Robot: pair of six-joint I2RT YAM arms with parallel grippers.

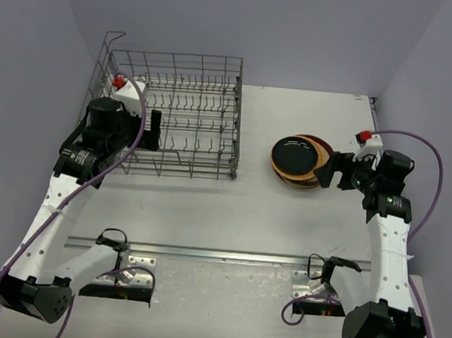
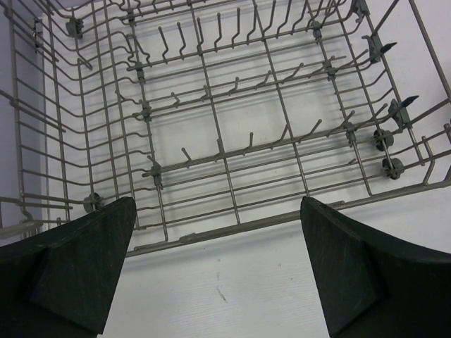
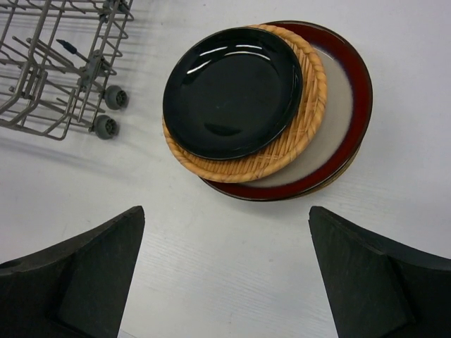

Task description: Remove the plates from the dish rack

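Observation:
The grey wire dish rack (image 1: 176, 110) stands at the back left of the table, and nothing shows between its tines (image 2: 232, 148). The plates (image 1: 299, 161) lie in one stack on the table to its right: a small black plate (image 3: 231, 90) on top, an orange-brown woven one (image 3: 296, 144) under it, then a red-rimmed plate (image 3: 352, 105). My right gripper (image 3: 225, 271) hangs open just beside the stack with bare table between its fingers. At the rack's near left side, my left gripper (image 2: 215, 271) is open and holds nothing.
The rack has small wheels (image 3: 111, 113) at its base and a raised wire loop (image 1: 115, 39) at the back left corner. A metal rail (image 1: 227, 254) runs across the table's near part. Purple walls close in the left, back and right.

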